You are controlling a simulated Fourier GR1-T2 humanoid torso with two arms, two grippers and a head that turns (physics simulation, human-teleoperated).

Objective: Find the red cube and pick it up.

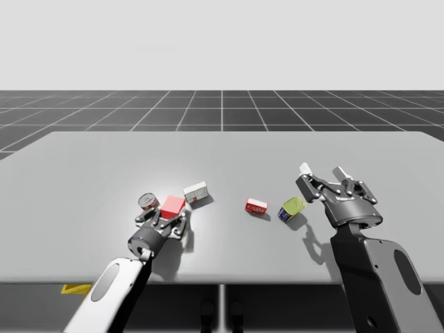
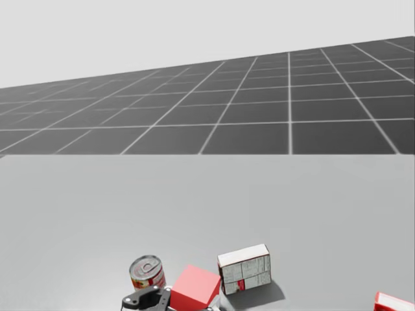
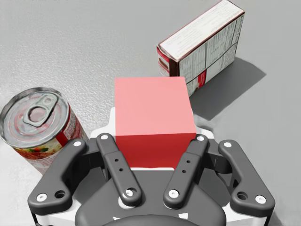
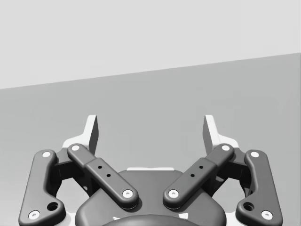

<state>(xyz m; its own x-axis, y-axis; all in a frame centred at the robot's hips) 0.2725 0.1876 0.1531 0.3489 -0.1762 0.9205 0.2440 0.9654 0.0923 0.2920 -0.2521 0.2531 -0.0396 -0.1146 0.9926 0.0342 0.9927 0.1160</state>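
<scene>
The red cube (image 3: 153, 120) sits between the fingers of my left gripper (image 3: 154, 134), which is shut on it from both sides. From above, the red cube (image 1: 173, 205) and my left gripper (image 1: 172, 212) are at the table's left front. The head view catches the red cube (image 2: 194, 287) low in the picture, with the left gripper's linkage (image 2: 148, 300) just beside it. My right gripper (image 1: 323, 171) hangs open above the table's right side, nothing between its fingers (image 4: 92, 131).
A red-labelled can (image 1: 148, 202) stands close left of the cube, and a white box (image 1: 196, 192) lies just behind it. A small red box (image 1: 257, 206) and a tipped green-topped can (image 1: 293, 207) lie mid-table, near my right arm. The grey table (image 1: 83, 166) stretches bare behind.
</scene>
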